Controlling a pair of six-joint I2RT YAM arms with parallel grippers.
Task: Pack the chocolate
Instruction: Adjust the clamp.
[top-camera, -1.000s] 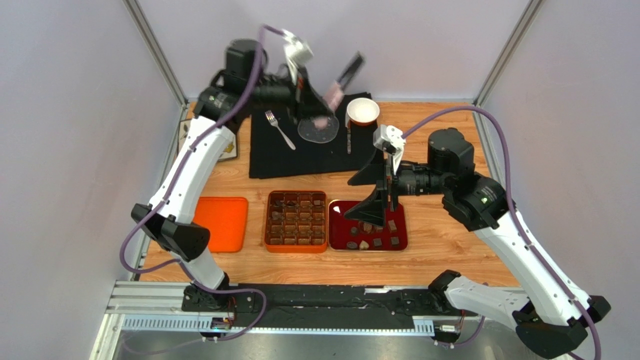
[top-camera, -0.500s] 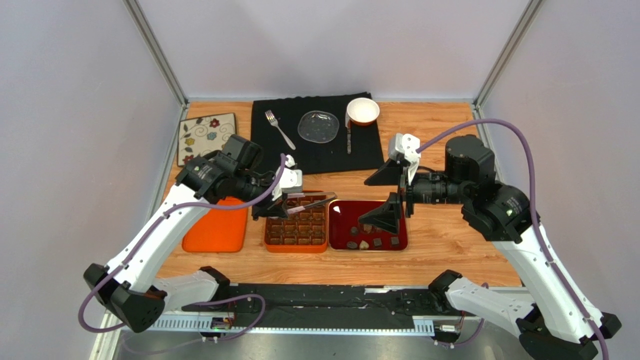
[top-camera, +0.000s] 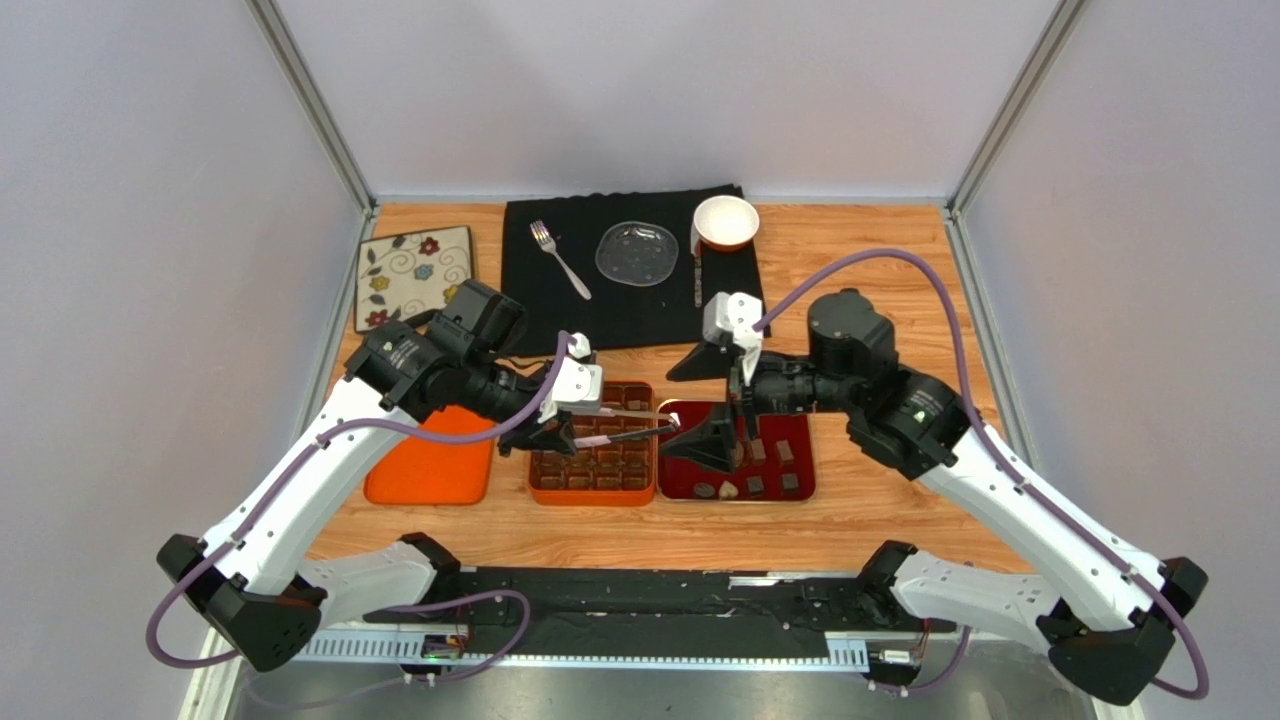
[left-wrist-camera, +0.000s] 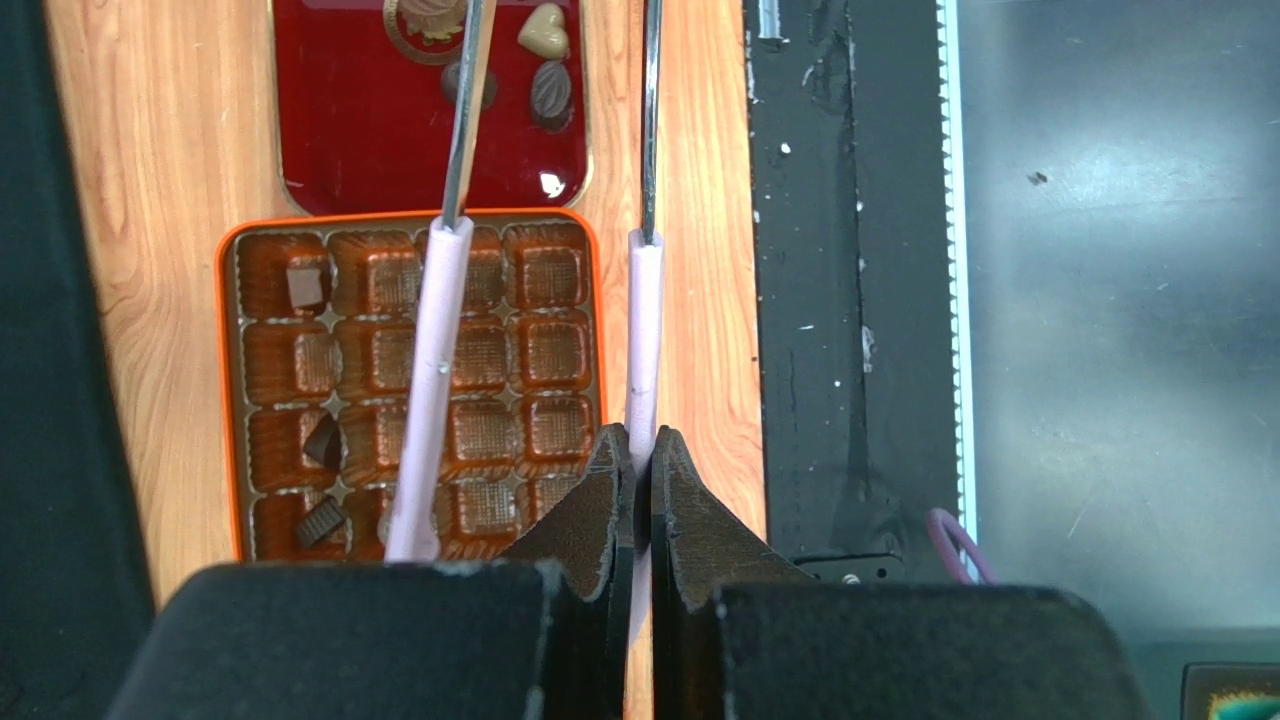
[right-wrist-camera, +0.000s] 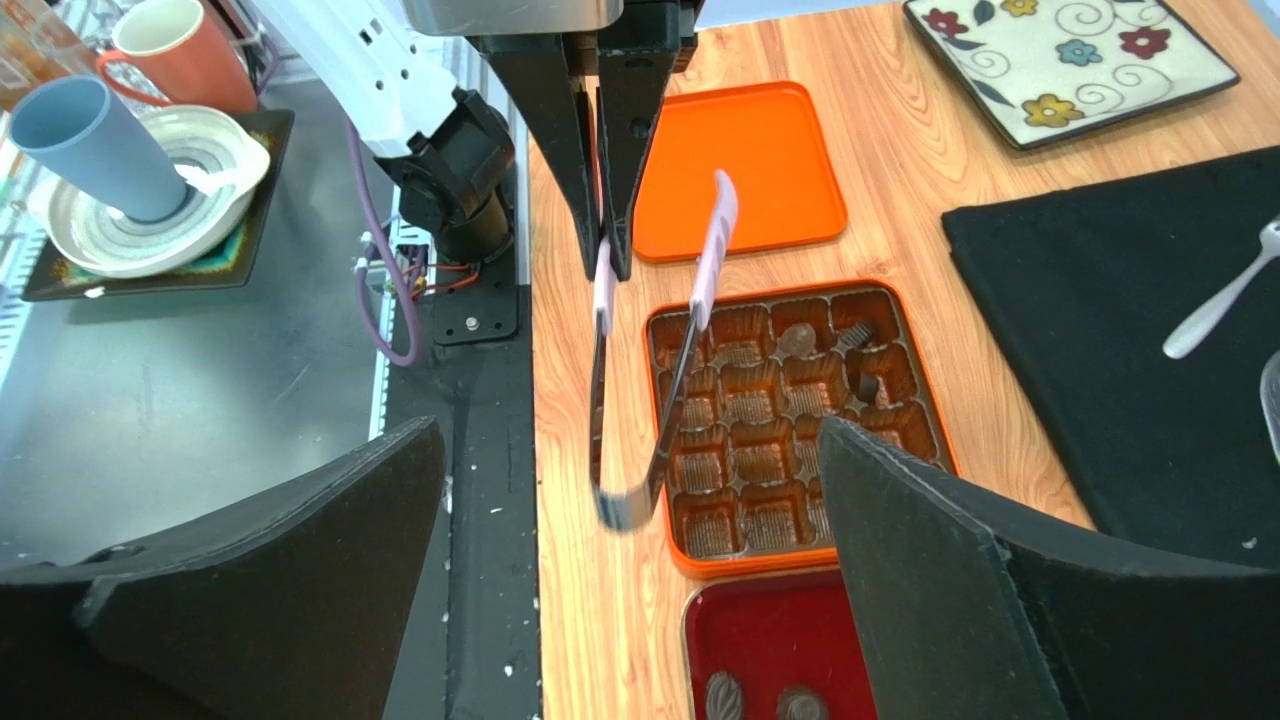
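The wooden table (top-camera: 842, 225) carries a black cloth (top-camera: 646, 308) along the middle of its far edge. On the cloth lie a fork (top-camera: 559, 258), a clear glass plate (top-camera: 636, 252) and a white bowl (top-camera: 726, 222). A flowered plate (top-camera: 409, 270) sits at the far-left corner.

Toward the near edge, three items stand in a row. An orange lid (top-camera: 436, 473) is at the left, an orange box (top-camera: 594, 500) with grid cells is in the middle, and a red tray (top-camera: 673, 477) touches the box's right side.

The left gripper (left-wrist-camera: 637, 465) hangs over the box with its fingers clamped on one arm of the pink-tipped tongs (left-wrist-camera: 428, 375). The tongs stand spread, and their joined end reaches toward the tray.

The right gripper (top-camera: 714, 405) hovers above the tray, spread wide and holding nothing.

Most of the chocolate (left-wrist-camera: 550, 93) lies loose in the red tray. A few pieces sit in cells along the box's far side.
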